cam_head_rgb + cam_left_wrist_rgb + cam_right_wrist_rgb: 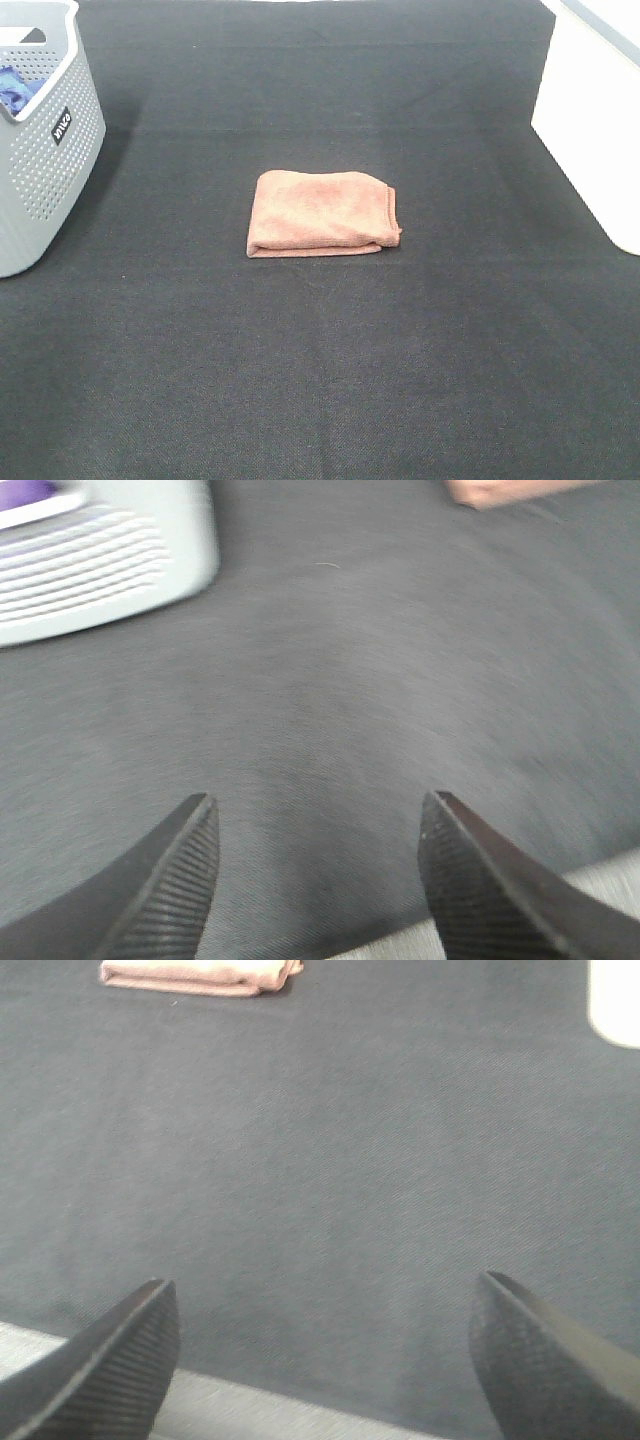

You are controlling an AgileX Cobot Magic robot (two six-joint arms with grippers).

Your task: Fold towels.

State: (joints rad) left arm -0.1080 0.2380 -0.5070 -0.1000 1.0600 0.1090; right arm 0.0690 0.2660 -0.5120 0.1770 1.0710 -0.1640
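A salmon-pink towel [322,212] lies folded into a small rectangle in the middle of the dark mat [320,380]. Neither arm shows in the exterior high view. My left gripper [315,830] is open and empty over bare mat, with a corner of the towel [500,490] far from it. My right gripper [325,1320] is open and empty over bare mat near the mat's edge, with the folded towel [200,974] well away from it.
A grey perforated basket [45,140] stands at the left edge with something blue inside [15,88]; it also shows in the left wrist view [100,560]. A white box [595,120] stands at the right edge, with a corner in the right wrist view [615,1000].
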